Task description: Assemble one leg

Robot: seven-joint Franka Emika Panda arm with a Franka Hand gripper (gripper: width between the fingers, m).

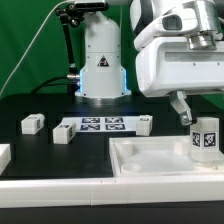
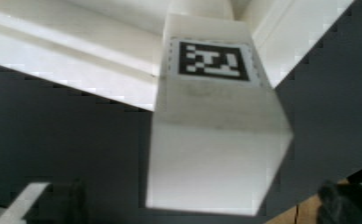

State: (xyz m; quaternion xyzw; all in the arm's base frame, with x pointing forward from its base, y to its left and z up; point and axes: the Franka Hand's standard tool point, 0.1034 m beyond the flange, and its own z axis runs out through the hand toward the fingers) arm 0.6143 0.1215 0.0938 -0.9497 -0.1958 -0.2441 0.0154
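One leg (image 1: 206, 138) is seen standing upright at the exterior view's right, on the large white tray-like piece (image 1: 140, 160), with its square black-and-white tag turned toward the camera. Whether its lower end is seated in a hole cannot be told. The claw (image 1: 190, 110) is poised just above the leg, released: its jaws are spread wide and nothing is grasped. One finger (image 1: 183, 108) is seen just beside the leg's top, on the exterior view's left of it.

In the wrist view the same leg is looked down upon along its length, and its tag (image 2: 213, 60) is shown clearly. The dark fingers (image 2: 25, 200) are seen on either side of the block, each parted from it by a gap.

Three like blocks (image 1: 32, 124) (image 1: 65, 133) (image 1: 143, 124) are laid loose on the black desk (image 1: 60, 160), well apart from the tray-like piece's leg. The marker board (image 1: 100, 125) is placed between two of them, in front of the arm's white base (image 1: 100, 70).
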